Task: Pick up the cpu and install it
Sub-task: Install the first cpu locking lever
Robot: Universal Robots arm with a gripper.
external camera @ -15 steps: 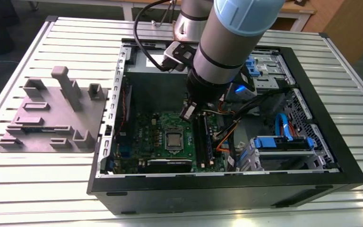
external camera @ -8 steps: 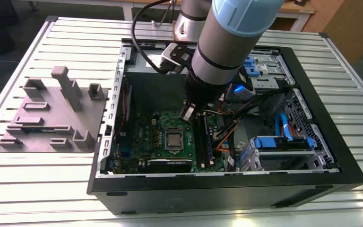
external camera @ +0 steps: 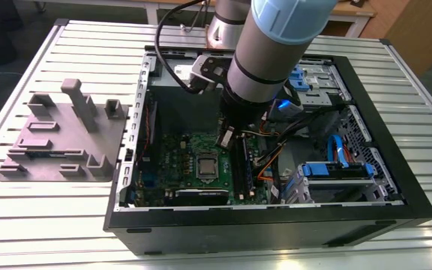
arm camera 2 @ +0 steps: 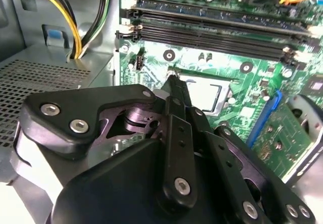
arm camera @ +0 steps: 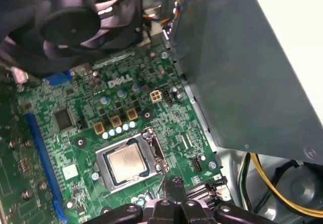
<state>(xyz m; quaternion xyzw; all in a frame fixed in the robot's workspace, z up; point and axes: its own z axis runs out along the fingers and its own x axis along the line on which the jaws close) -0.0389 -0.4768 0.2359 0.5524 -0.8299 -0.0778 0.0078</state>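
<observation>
The small square cpu (arm camera: pixel 126 162), silver-grey metal on top, lies flat in its steel-framed socket (arm camera: pixel 154 146) near the middle of the green circuit board (arm camera: pixel 171 123); the black gripper (arm camera: pixel 174 184), pressed together into one narrow tip, hangs just beside the socket's corner, apart from the cpu; long black memory slots (arm camera 2: pixel 217 27) flank one side, a blue plastic slot (arm camera: pixel 43 158) the other; a black round fan (arm camera: pixel 75 27) and a smooth grey metal box (arm camera: pixel 242 72) crowd the board's edges.

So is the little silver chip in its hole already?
In. The cpu lies flat inside its socket frame on the green motherboard.
</observation>
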